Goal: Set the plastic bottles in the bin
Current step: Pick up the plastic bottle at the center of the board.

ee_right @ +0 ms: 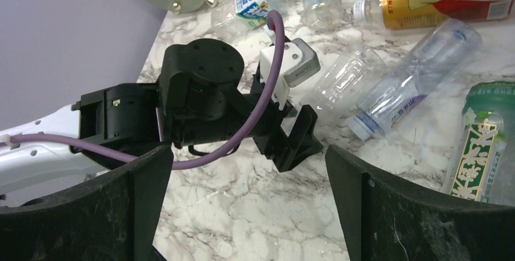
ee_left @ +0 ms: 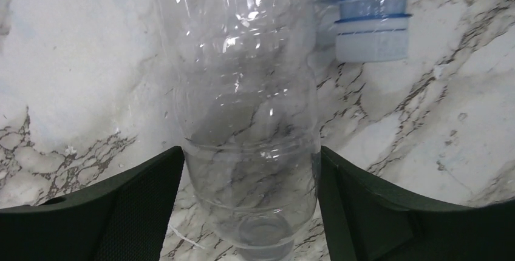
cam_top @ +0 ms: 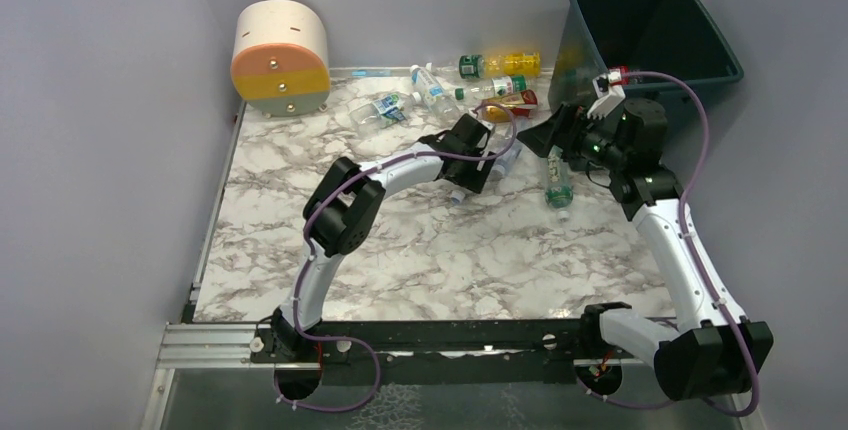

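A clear, label-less plastic bottle [ee_left: 243, 121] lies on the marble table, and my left gripper [ee_left: 250, 164] has a finger pressed against each side of its shoulder. Right beside it lies a second clear bottle with a white cap and a blue ring [ee_left: 371, 30]. In the top view the left gripper [cam_top: 490, 160] is at mid-table and the right gripper [cam_top: 548, 135] hovers just to its right. My right gripper [ee_right: 249, 164] is open with only bare table between its fingers. A green-labelled bottle [cam_top: 558, 185] lies below it. The dark teal bin [cam_top: 650, 30] stands at the far right corner.
Several more bottles lie along the back wall, among them a yellow-liquid one [cam_top: 505, 63], a red-and-gold-labelled one [cam_top: 510, 102] and two clear ones [cam_top: 432, 88]. A round cream, orange and yellow drum [cam_top: 281, 57] sits at the far left. Grey walls close in on three sides.
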Controlling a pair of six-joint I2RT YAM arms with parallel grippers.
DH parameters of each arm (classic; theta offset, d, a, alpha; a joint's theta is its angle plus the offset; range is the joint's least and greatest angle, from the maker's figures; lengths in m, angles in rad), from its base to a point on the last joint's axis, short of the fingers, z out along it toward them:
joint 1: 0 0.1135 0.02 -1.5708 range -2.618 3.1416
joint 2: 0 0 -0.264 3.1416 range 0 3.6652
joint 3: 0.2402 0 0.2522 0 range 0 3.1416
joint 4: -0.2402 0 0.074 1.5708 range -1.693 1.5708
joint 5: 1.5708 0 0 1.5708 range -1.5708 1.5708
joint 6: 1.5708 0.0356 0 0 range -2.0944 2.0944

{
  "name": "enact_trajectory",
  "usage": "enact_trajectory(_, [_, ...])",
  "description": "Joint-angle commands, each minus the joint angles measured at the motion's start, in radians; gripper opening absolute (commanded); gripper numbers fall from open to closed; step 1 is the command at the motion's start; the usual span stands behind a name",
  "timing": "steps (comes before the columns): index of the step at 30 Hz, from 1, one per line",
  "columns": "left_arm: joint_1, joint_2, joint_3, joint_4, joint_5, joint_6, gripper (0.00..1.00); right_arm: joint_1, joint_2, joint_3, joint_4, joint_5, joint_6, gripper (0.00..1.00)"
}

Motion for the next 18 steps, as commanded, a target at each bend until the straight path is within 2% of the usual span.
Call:
enact_trajectory(1, [0.003, -0.022, -0.038, -0.008, -0.054, 0.018, 0.8, 0.004, -0.042, -0.03, 0.011, 0.006, -0.01, 0.99])
enact_trajectory(7, [0.003, -0.014, -0.045, -0.006, -0.064, 0.0, 0.61, 0.003, -0.053, -0.045, 0.01, 0.004, 0.001, 0.99])
enact_trajectory(18, [0.003, -0.201, -0.133, 0.023, -0.062, 0.0, 0.59, 0.003, -0.035, -0.034, 0.0, 0.031, -0.018, 0.99])
